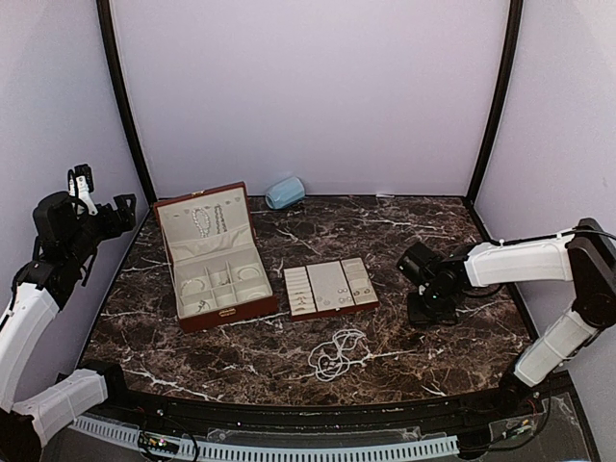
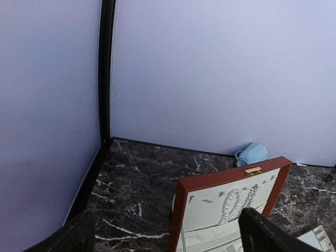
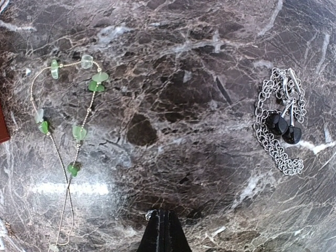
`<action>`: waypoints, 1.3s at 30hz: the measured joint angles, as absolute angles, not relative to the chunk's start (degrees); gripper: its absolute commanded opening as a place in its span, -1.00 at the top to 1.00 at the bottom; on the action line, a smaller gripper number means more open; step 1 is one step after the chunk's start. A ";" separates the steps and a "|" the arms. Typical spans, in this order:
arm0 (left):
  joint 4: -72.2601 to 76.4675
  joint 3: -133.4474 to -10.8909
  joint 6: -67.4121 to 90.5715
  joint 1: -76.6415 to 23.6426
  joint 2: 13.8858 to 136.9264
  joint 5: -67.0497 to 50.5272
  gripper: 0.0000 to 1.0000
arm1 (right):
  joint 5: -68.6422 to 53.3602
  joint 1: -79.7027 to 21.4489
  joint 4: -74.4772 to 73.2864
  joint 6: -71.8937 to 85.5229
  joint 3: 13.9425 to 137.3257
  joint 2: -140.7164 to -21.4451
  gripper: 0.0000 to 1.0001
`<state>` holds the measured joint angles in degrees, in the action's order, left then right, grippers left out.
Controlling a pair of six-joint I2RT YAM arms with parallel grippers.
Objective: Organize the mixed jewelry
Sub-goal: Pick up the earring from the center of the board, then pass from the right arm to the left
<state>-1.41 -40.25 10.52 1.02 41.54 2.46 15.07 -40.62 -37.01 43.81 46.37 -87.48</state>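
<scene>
Mixed jewelry (image 1: 337, 354) lies loose on the table (image 1: 462, 241) before the open case (image 1: 231, 310), so the right gripper (image 3: 163, 231), pinched fully together on a small silvery piece, hangs low nearby, probably starting a pickup, while the left gripper (image 1: 104, 197), spread wide and empty, parks clear.

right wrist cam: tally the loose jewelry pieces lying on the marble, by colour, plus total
Green-bead strand: 1
Silver chain with black stones: 1
Gold chain: 1
Total: 3
</scene>
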 measured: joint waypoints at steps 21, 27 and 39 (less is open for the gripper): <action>2.28 -40.23 3.68 -17.89 44.64 -8.21 -0.66 | -3.01 -40.64 -15.03 37.78 46.70 -79.37 1.00; 4.32 -41.52 7.05 -33.26 53.32 -5.69 -0.59 | -7.14 -42.72 -0.62 35.81 46.54 -80.29 1.00; 12.49 -48.42 33.71 -49.56 77.08 -3.44 -0.44 | 3.03 -54.02 12.71 31.29 47.37 -85.80 1.00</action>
<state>12.49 -48.42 33.71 -49.56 77.08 -3.44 3.03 -54.02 12.71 31.29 47.37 -85.80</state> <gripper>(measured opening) 0.740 0.006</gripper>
